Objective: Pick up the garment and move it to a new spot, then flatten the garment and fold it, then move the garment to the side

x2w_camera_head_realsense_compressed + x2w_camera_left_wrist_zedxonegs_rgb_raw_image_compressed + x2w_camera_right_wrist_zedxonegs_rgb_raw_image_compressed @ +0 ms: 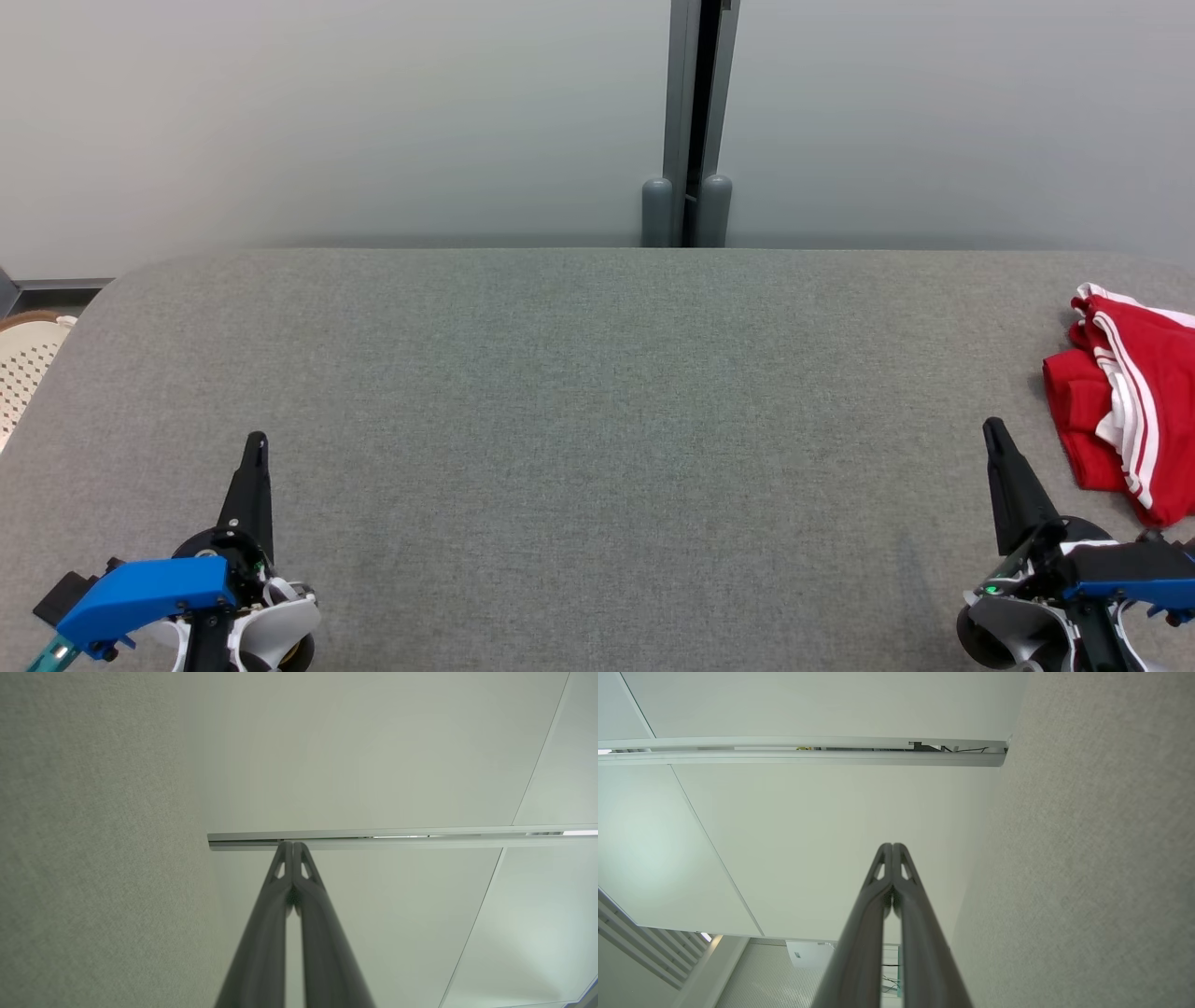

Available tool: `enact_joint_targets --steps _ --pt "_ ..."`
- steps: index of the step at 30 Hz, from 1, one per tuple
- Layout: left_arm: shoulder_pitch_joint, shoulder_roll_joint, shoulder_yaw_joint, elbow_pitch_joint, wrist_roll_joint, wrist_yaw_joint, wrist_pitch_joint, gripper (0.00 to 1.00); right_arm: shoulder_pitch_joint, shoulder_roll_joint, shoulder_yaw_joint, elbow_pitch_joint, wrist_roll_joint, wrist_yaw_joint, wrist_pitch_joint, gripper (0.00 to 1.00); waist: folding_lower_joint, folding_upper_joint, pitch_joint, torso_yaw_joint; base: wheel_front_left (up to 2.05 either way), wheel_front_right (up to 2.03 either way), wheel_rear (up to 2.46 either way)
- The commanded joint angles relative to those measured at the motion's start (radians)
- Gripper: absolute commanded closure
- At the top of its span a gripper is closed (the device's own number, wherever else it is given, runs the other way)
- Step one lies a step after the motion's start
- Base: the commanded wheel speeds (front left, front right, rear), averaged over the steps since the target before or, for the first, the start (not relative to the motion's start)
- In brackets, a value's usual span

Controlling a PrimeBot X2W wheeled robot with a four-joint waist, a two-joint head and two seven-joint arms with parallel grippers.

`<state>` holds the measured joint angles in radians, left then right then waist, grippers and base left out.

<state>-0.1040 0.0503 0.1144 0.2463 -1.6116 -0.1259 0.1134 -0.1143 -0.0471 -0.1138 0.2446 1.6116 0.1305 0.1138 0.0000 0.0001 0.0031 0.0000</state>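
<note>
Both clenched, empty: L gripper (254, 441), R gripper (992, 427); garment (1131, 406) lies just right of R, untouched.

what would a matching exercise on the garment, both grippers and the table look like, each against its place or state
Things:
1 garment
2 left gripper
3 right gripper
4 table

Descriptions:
a shut, lower left of the head view
b grey fabric surface
c folded, red and white, far right
d shut, lower right of the head view

Pairs: 1-c, 2-a, 3-d, 4-b
</note>
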Motion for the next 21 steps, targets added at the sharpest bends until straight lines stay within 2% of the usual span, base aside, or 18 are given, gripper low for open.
enact_joint_targets --steps 1,21 --pt "-0.010 0.000 0.002 -0.005 -0.003 -0.009 0.005 1.00 0.012 -0.006 -0.002 -0.004 0.003 0.000 0.004 1.00 0.0000 -0.0001 0.000 0.000 0.00 0.00 0.00" --pt "-0.010 0.000 0.002 -0.005 -0.003 -0.009 0.005 1.00 0.012 -0.006 -0.002 -0.004 0.003 0.000 0.004 1.00 0.0000 -0.0001 0.000 0.000 0.00 0.00 0.00"
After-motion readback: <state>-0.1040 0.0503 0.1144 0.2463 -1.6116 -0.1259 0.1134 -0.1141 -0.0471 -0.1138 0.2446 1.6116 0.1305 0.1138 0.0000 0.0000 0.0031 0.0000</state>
